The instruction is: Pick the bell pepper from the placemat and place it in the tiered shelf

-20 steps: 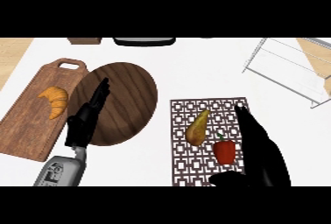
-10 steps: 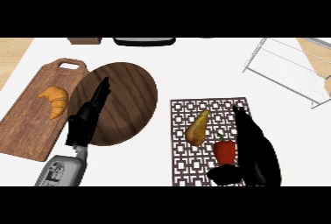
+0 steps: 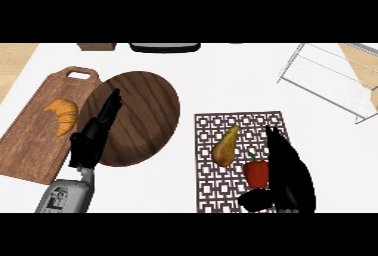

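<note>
**A:** How is the right hand (image 3: 289, 175) set?

**B:** It comes up from the lower edge over the right side of the patterned placemat (image 3: 214, 130), fingers long and straight, pointing away from the robot. The thumb sticks out to the left near the bottom, a dark rounded lump below the bell pepper (image 3: 257, 172). Nothing is pinched between them, so the hand is open.

**A:** And the pepper against that hand?

**B:** It stands on the placemat, right against the left side of the fingers, in the notch between fingers and thumb. Whether the fingers actually touch it, I cannot tell; they are at least just beside it.

**A:** What does the pepper look like?

**B:** Red, blocky, with a small green stem at its far end. A yellow-brown pear (image 3: 226, 146) lies just beyond it to the left, tilted on the same mat.

**A:** The other hand?

**B:** The left hand (image 3: 94, 135) lies open too, fingers stretched out over the near left edge of a round dark wooden plate (image 3: 148, 115). Beside it a wooden cutting board (image 3: 33, 135) carries a croissant (image 3: 63, 114).

**A:** The shelf?

**B:** The wire shelf (image 3: 332, 75) stands at the far right, well apart from the pepper.
</note>
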Controlling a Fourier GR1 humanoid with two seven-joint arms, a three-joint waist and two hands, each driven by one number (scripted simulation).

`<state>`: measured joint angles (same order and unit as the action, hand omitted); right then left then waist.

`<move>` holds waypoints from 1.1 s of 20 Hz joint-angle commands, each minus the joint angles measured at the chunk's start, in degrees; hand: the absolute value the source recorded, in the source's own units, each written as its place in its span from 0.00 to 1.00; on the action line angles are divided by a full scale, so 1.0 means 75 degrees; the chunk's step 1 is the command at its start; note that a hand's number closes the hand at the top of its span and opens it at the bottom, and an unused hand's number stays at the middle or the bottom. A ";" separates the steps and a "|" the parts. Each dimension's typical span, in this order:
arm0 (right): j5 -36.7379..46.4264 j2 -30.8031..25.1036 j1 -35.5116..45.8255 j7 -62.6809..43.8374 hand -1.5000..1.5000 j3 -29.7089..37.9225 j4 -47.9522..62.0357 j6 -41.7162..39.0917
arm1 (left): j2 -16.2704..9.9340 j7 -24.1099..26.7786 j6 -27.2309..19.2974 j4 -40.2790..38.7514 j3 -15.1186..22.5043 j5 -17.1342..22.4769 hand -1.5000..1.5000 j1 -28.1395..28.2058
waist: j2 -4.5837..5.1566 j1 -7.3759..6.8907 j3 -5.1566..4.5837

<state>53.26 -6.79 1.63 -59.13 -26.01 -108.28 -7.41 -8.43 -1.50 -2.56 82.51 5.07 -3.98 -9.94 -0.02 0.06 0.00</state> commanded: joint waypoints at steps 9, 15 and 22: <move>0.0744 0.0381 -0.0641 0.0553 0.00 -0.0056 0.1092 0.0566 | 0.0046 -0.0628 0.0283 0.0923 -0.0131 -0.0089 0.50 0.0433 | -0.0007 -0.0017 0.0002; 0.0542 0.0357 -0.0784 0.0983 0.00 0.0452 0.1161 0.0555 | 0.0204 0.0160 0.0367 0.0296 -0.0387 -0.0167 0.50 0.0431 | -0.0002 0.0002 0.0001; 0.0775 0.0764 -0.0476 0.1382 0.00 0.0404 0.2229 0.0947 | 0.0550 0.0054 0.0131 -0.0285 -0.0284 -0.0611 0.50 -0.0201 | 0.0004 0.0010 0.0001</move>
<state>57.48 -2.35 -0.40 -50.18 -21.40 -94.16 -2.62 -5.57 -1.50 -0.61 83.20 2.85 -7.07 -9.32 -0.01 0.04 0.00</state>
